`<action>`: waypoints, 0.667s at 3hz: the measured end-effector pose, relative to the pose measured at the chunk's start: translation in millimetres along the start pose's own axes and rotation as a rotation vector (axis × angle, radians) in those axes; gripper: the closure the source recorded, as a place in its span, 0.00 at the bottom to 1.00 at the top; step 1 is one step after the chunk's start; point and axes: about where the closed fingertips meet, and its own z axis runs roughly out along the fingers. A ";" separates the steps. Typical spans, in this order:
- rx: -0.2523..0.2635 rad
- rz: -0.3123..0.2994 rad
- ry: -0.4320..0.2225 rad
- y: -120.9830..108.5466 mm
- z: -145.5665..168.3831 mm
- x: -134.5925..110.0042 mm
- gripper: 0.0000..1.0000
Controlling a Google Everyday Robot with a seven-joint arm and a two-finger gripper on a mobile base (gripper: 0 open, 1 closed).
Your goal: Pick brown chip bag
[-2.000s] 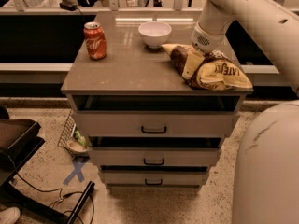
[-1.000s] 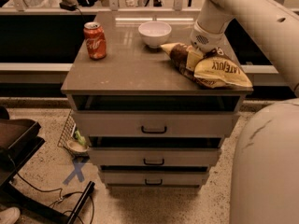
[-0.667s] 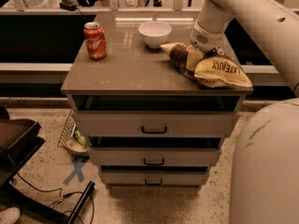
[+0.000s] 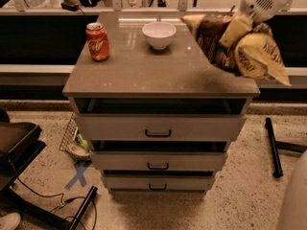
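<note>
On the table (image 4: 144,78) a red can (image 4: 98,42) stands left of a white bowl (image 4: 159,34). At the right, the brown chip bag (image 4: 254,56) hangs clear above the table's right edge. The tool (image 4: 238,28) is clamped on the bag's upper part.

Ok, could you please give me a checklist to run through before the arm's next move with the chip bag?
1. Gripper closed on the brown chip bag: ok. The bag hangs from it at the right rear of the cabinet top.
2. Bag lifted off the cabinet top: ok. It appears raised, with its shadow on the surface below.
3. White bowl clear of the bag: ok. It stands upright, apart to the bag's left.
4. Red soda can out of the way: ok. It stands upright near the left edge.
5. Grip depth: cannot tell. Crumpled foil hides the contact.
</note>
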 end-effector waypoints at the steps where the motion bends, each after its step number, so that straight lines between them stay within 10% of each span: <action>1: 0.036 -0.009 -0.092 2.4 -57.0 -3.8 1.00; 2: 0.119 -0.029 -0.207 0.3 -118.6 -23.5 1.00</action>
